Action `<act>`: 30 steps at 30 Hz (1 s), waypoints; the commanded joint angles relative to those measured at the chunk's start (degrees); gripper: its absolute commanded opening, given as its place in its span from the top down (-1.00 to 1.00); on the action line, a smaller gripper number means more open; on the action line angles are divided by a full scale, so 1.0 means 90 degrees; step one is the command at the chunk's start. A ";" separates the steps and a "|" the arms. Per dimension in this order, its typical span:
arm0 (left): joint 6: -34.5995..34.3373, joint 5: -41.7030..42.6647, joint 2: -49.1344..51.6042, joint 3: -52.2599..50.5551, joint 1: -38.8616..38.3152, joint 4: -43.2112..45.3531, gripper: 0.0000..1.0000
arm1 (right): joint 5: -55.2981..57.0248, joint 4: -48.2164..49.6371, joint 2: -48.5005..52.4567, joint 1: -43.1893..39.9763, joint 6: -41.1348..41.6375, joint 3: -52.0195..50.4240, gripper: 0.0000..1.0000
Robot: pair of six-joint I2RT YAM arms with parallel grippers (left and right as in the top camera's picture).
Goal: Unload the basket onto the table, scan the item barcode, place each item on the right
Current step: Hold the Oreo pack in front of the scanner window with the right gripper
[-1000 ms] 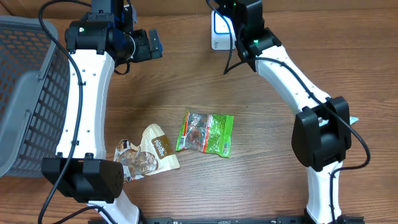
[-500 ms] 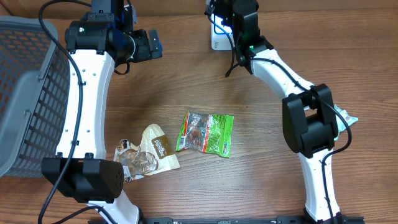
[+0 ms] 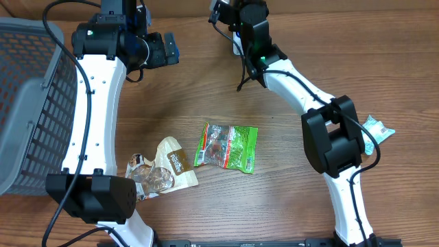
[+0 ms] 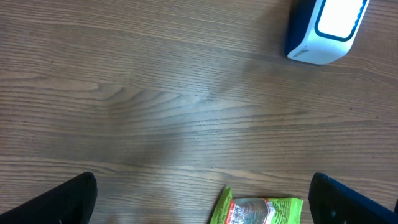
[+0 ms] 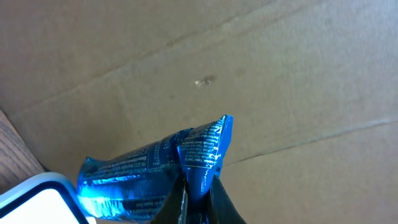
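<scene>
A green packet [image 3: 227, 146] lies near a tan packet [image 3: 172, 163].

Wood-grain tbl [image 3: 274, 206], cardboard [image 5: 280, 62] behind

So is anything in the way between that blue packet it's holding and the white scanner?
Nothing visible. The right hand pinches the blue packet, and in its wrist view the corner of the scanner sits just beside the packet, with no object between them.

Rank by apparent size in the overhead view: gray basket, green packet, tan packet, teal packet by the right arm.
1. gray basket: largest, even though the frame cuts it off.
2. green packet and tan packet: look about alike, not ranking them.
3. teal packet: smallest.
</scene>
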 commanded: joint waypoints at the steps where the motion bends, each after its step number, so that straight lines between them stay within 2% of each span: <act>1: -0.0063 -0.0036 0.0015 0.0090 -0.0027 0.0002 -1.00 | 0.0277 -0.0423 -0.0146 0.0036 -0.0090 0.0138 0.92; 8: -0.0063 -0.0039 0.0015 0.0090 -0.0027 0.0002 -0.99 | 0.0398 -0.1647 -0.0158 0.0219 -0.0092 0.0138 0.92; 19: -0.0063 -0.0036 0.0015 0.0090 -0.0027 0.0002 -0.99 | 0.0223 -0.1642 -0.0369 0.0612 -0.0019 0.0138 0.92; 28: -0.0063 -0.0039 0.0015 0.0090 -0.0027 0.0002 -1.00 | 0.0301 -0.2222 -0.0454 0.0709 0.0607 0.0138 0.92; 30: -0.0063 -0.0036 0.0015 0.0090 -0.0027 0.0002 -0.99 | 0.0294 -0.2506 -0.0505 0.0709 0.1146 0.0138 0.92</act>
